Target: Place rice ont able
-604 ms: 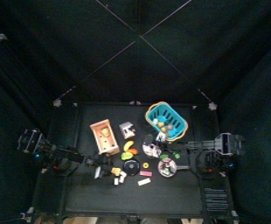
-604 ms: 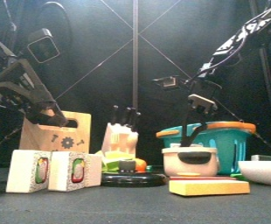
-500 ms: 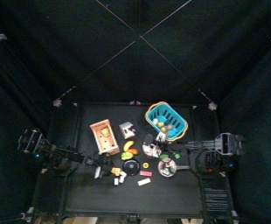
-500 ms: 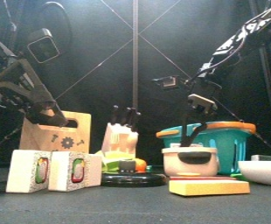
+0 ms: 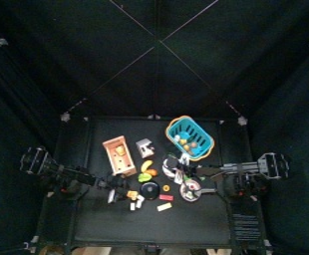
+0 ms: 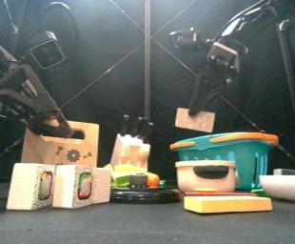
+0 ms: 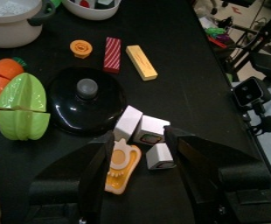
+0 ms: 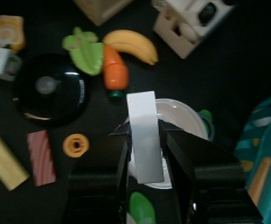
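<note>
the rice hangs in the air, pinched by its top edge in the right gripper, which is clamped on it. from the front it looks like a pale, flat-sided piece with a straight lower edge. it is above the left rim of the blue basket and the white pot, clear of both and well above the table. in the right wrist view the rice stands as a white slab between the two jaws, with the pot below and behind it.

half a second ago the right gripper was low, down at the pot, and no rice showed in the front view. since then the arm has risen and brought the piece up with it. the pot, the basket and the yellow block lie as before.

the left gripper has not moved. it hangs in front of the wooden box with its jaws apart, gripping nothing. in its wrist view a yellow and white piece lies on the table between them.
</note>
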Tool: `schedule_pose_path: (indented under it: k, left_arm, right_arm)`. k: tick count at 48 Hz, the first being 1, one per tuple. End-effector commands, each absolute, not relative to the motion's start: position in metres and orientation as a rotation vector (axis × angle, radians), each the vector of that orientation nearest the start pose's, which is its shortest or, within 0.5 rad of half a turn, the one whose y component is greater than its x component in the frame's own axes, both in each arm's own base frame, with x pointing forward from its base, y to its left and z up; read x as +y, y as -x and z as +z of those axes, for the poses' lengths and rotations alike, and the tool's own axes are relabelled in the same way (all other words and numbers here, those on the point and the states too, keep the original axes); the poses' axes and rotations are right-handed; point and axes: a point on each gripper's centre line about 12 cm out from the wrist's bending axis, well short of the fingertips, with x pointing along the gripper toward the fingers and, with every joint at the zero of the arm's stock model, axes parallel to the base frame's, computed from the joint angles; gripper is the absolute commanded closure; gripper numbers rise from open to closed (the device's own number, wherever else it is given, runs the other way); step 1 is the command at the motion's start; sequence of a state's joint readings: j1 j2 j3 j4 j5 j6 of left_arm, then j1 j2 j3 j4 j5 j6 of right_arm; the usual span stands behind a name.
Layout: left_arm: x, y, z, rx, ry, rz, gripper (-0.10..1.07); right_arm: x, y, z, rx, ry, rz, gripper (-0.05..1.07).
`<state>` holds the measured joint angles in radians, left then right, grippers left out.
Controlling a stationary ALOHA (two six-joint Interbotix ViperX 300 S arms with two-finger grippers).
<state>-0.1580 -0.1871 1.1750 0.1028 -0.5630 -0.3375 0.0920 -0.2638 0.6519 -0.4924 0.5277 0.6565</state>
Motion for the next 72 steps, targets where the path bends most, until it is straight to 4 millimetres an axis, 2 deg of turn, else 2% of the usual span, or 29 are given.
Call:
schedule_pose_path:
  k: [1, 15, 24, 37, 46, 53, 62, 72]
  left_arm:
    - [-0.050, -0.276, 0.139, 0.428, 0.227, -0.157, 0.11]
    - [-0.050, -0.277, 0.140, 0.425, 0.227, -0.156, 0.11]
    - [-0.050, -0.277, 0.140, 0.425, 0.227, -0.156, 0.11]
    - [-0.050, -0.277, 0.140, 0.427, 0.227, -0.156, 0.11]
    - [-0.050, -0.276, 0.139, 0.430, 0.227, -0.156, 0.11]
    - [-0.050, -0.276, 0.138, 0.431, 0.225, -0.156, 0.11]
    - [-0.050, -0.276, 0.138, 0.433, 0.226, -0.157, 0.11]
    - [-0.050, -0.277, 0.137, 0.436, 0.226, -0.155, 0.11]
  right_arm:
    - [0.016, -0.336, 0.238, 0.800, -0.087, -0.188, 0.48]
    - [0.042, -0.343, 0.202, 0.888, -0.110, -0.127, 0.48]
    - [0.055, -0.345, 0.195, 0.890, -0.210, -0.094, 0.48]
    - [0.055, -0.340, 0.192, 0.906, -0.240, -0.103, 0.48]
    - [0.053, -0.336, 0.183, 0.964, -0.230, -0.132, 0.48]
    - [0.052, -0.345, 0.172, 0.987, -0.199, -0.152, 0.48]
    - [0.047, -0.356, 0.148, 1.058, -0.102, -0.227, 0.47]
    - [0.060, -0.363, 0.147, 1.070, -0.034, -0.222, 0.47]
